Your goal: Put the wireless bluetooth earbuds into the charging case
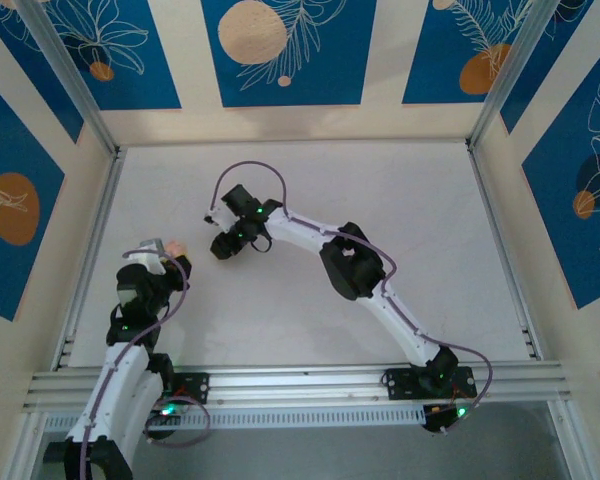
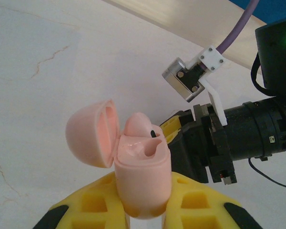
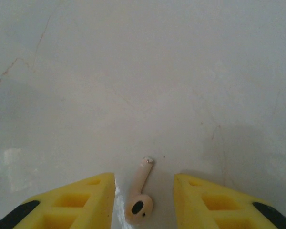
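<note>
Clamping one open-lidded charging case (image 2: 140, 176), left gripper (image 2: 143, 210) stands toward the left edge of the table (image 1: 380, 180); right gripper (image 3: 144, 186), jaws apart, straddles one pale earbud (image 3: 139, 198), open surface around.

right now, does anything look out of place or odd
A pale pinkish-white stemmed earbud lies loose on the white table, between the right gripper's open fingers, instead of in the pink plastic charging case that the left gripper holds, lid open.

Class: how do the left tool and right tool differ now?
The left tool is shut on the pink charging case, lid open; the right tool is open, gripping nothing. The left holds its thing; the right straddles a pale earbud lying on the table. Both have yellow fingers.
</note>
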Controlling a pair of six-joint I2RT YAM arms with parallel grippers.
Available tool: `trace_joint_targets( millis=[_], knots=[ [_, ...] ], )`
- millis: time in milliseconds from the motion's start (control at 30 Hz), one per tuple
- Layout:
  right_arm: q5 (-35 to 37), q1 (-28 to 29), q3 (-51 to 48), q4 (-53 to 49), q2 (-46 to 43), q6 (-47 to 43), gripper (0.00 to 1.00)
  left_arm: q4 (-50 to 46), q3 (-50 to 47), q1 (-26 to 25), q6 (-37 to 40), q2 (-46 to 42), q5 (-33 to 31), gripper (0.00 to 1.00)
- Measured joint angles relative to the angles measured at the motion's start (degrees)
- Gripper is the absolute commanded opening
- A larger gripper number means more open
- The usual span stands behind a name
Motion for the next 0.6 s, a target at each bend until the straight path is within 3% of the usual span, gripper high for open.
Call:
trace_joint_targets(
  millis=[233,600],
  knots=[
    [3.45,0.72,-2.58,1.92,-1.22,-2.6,0.24,-0.13,-0.11,0.0,0.04,-0.66,0.17,0.15],
    [3.23,0.39,-28.76,8.22,-16.59,-4.74,0.19,-0.85,-0.11,0.04,0.26,-1.01,1.16,0.14]
  ],
)
